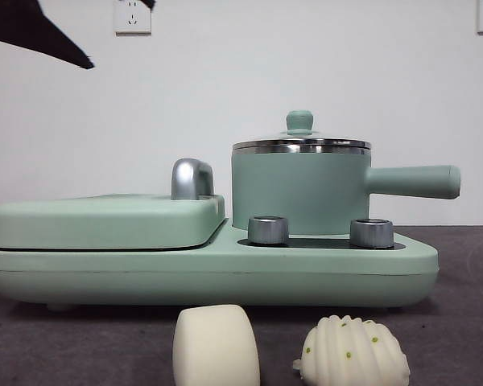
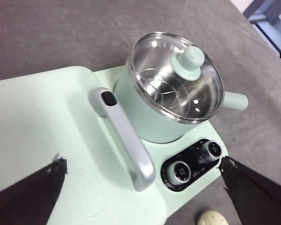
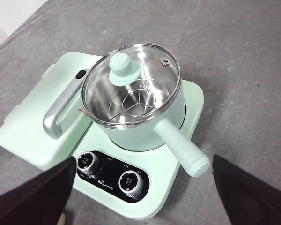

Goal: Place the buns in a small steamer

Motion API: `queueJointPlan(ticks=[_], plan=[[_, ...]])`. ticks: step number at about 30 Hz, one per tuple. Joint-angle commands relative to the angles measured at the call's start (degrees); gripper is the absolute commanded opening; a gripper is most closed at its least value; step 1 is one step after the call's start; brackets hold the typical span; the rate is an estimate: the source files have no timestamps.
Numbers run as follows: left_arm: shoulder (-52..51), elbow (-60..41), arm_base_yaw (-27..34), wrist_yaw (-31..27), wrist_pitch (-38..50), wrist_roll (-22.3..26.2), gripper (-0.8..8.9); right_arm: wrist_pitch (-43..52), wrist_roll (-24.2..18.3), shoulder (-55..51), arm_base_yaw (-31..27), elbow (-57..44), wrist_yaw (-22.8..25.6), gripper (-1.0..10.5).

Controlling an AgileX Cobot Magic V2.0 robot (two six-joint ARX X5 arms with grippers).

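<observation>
The two buns sit on the gray table in front of the green cooker. The smooth bun is beside the ridged bun, which has little green dots. They lie close together but do not touch.

The small steamer stands on the cooker, and its glass lid is still on. Through the glass you can see a metal rack inside.

Both arms are up high. The left pincer has its jaws wide apart and holds nothing. The right pincer is wide apart and holds nothing too.

The buns look soft and light, so a hard squeeze could squash them. It is best to hold each one gently by its two sides. The lid looks hard and breakable, and its round green knob is the best place to hold it.
</observation>
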Motion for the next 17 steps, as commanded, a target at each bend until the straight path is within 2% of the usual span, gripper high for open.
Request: queueJointPlan(ticks=[1,10,17], plan=[[4.0,5.3,-1.4,0.2,-1.9,2.9,5.32,0.5,0.8,0.2,0.2,1.1,-0.2,4.6],[21.9,24.0,-6.6,0.1,-10.5,7.5,5.27,0.5,0.8,0.2,0.2,1.1,-0.2,4.6],[34.9,34.4,-9.7,-0.4,-10.0,7.7,5.22,0.5,0.8,0.2,0.2,1.1,-0.2,4.6]])
